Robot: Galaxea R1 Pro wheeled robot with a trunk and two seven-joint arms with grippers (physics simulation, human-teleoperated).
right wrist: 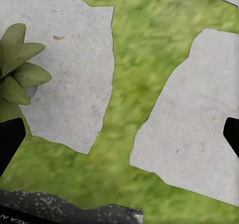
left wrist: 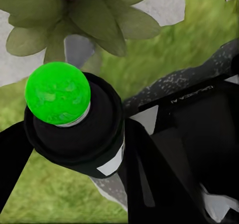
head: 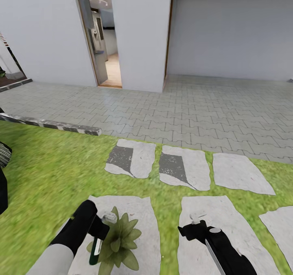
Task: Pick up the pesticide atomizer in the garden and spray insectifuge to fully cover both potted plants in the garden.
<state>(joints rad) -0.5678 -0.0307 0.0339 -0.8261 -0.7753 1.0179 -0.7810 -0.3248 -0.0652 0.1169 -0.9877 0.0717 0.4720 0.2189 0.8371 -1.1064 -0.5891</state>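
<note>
The left end effector (head: 99,230) hangs low over the near-left stepping stone (head: 142,218), clamped on the pesticide atomizer (head: 96,248). The slim dark-green bottle stands roughly upright in the grip, its white label showing, just beside the potted plant (head: 120,238). That plant, a low rosette of pointed olive-green leaves, sits on the same stone, immediately right of the bottle; whether leaf and bottle touch is hard to tell. In the left wrist view the bottle's bright green end (left wrist: 58,92) sits close to the camera, with the rosette (left wrist: 84,15) beyond it.

The right end effector (head: 194,225) hovers over the near-right stone (head: 228,214), fingers apart and holding nothing. Its wrist view shows lawn (right wrist: 129,94) between two stones. Farther off lie more stones, then grey paving (head: 203,104) and a white wall (head: 142,30) with an open doorway (head: 108,42).
</note>
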